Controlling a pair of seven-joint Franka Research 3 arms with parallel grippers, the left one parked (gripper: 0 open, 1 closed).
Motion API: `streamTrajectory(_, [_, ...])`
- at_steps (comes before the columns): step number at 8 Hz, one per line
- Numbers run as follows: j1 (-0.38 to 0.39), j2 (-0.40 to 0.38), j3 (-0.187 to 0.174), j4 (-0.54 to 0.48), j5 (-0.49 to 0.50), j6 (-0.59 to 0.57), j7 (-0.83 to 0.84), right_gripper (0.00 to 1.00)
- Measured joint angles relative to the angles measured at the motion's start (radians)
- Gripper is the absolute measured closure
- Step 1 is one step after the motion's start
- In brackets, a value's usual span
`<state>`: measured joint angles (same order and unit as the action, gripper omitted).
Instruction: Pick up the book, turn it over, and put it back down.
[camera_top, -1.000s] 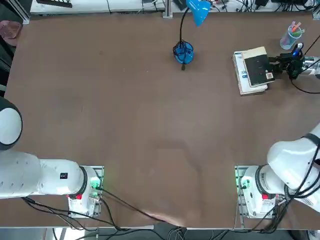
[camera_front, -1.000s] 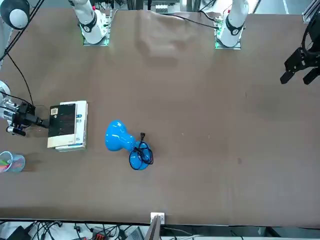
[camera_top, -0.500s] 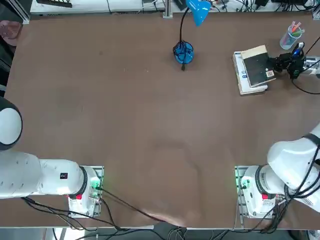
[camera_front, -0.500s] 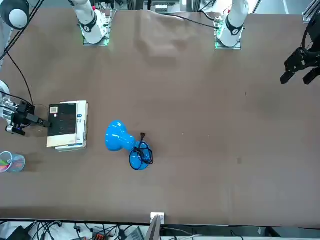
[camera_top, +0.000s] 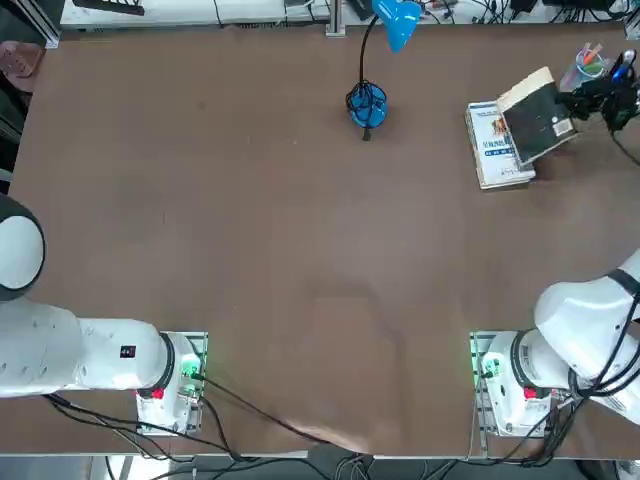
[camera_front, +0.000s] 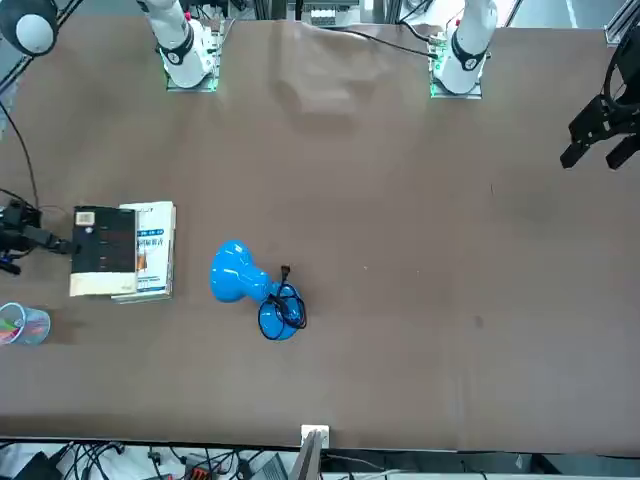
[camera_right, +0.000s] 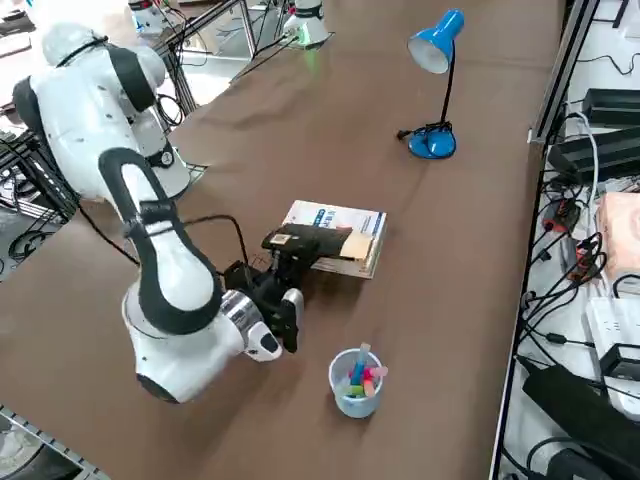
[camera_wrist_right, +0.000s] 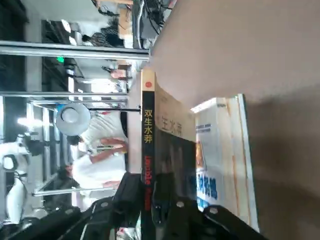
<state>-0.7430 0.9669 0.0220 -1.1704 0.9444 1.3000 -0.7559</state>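
Pick-up stage of a book-turning task, described from the robot's left to its right. A blue desk lamp with a dark cable (camera_top: 367, 102) stands well apart from the work on the brown counter (camera_top: 250, 200). Next comes a white paperback with blue lettering (camera_top: 492, 158), lying flat, possibly with others beneath it. The task's book, a slim hardback-like volume in black and cream (camera_top: 535, 122), partly overlaps the white paperback when viewed from overhead and sits askew to it, its black face and pale label upward. Whether the two touch cannot be told. At its right lies the black two-finger hand (camera_wrist_right: 146, 194), closed on the book's spine edge, one finger against each cover. A clear cup of coloured pens (camera_right: 355, 384) stands beside the hand and forearm.

The step in hand is judged to be the lift: the grip is made, the turn is not. The next move calls for raising the book clear of the white paperback, then rolling the wrist so that the black face points down, before lowering it. Because the book is held by one edge, its free side may sag or pivot during the roll; the cup, being close, calls for a path that swings away from it
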Motion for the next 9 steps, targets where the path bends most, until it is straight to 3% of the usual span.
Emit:
streamTrajectory(3, [0.066,-0.160,0.011,0.077,-0.288,0.003,0.075,0.90])
streamTrajectory(5, [0.180,-0.293,0.018,0.078,-0.609,0.077,0.095,0.90])
streamTrajectory(9, [0.479,-0.520,0.022,-0.126,-1.164,0.255,0.313,0.90])
